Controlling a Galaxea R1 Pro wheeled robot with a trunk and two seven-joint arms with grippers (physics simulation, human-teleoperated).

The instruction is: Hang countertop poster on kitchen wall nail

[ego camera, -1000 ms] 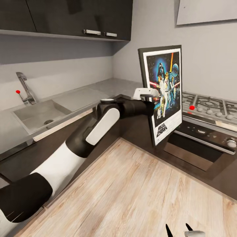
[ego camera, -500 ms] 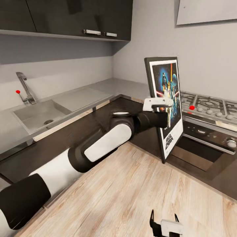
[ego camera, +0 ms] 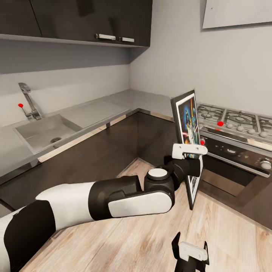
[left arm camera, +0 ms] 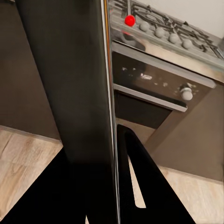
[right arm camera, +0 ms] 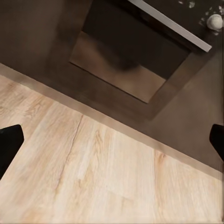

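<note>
Since a second ago I've lowered my left arm and turned the black-framed Star Wars poster (ego camera: 187,124) nearly edge-on, down in front of the dark oven (ego camera: 234,158).

My left gripper (ego camera: 190,150) is clamped on the poster's edge, both black fingers (left arm camera: 140,186) pressed on the frame, holding it upright above the pale wood floor (ego camera: 151,241), off the grey kitchen countertop (ego camera: 94,109). My right gripper (ego camera: 190,252) hangs low over the floor, jaws spread wide, holding nothing.

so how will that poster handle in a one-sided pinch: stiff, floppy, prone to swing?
Probably stiff: the poster stands upright with straight edges, though the left hand pinches one side edge only. Likely light, since that single grip carries it. It may pivot or slip: the frame is thin and looks smooth between the fingers.
</note>
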